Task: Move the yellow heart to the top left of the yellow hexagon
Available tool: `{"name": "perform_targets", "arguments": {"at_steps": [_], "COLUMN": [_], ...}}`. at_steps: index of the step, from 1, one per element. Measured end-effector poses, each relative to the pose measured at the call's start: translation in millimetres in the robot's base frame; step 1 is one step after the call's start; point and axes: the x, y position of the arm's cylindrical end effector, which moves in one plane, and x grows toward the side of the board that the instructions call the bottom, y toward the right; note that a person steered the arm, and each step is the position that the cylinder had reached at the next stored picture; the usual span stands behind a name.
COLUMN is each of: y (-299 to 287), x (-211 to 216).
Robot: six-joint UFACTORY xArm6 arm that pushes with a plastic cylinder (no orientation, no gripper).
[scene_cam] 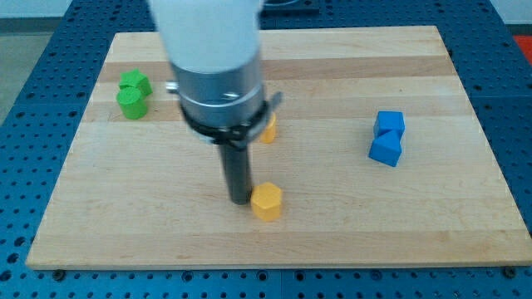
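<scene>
The yellow hexagon [267,201] lies on the wooden board [332,224] near the view's bottom centre. My tip [240,199] rests on the board just left of the hexagon, very close to it or touching it. A second yellow block, the yellow heart [268,129], shows only partly behind the arm's body, above the hexagon in the view; its shape cannot be made out.
Two green blocks [133,93] sit together at the view's upper left. Two blue blocks [387,138] sit together at the right. The arm's wide white and grey body [212,66] hides the upper middle of the board.
</scene>
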Motion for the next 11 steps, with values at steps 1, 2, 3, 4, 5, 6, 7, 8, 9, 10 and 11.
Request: {"name": "perform_targets", "arguments": {"at_steps": [1, 2, 3, 4, 5, 6, 7, 8, 9, 10, 11], "y": [23, 5, 45, 94, 72, 15, 12, 12, 5, -34, -39], "x": [1, -21, -61, -104, -145, -129, -67, -74, -116, -112, -51]}}
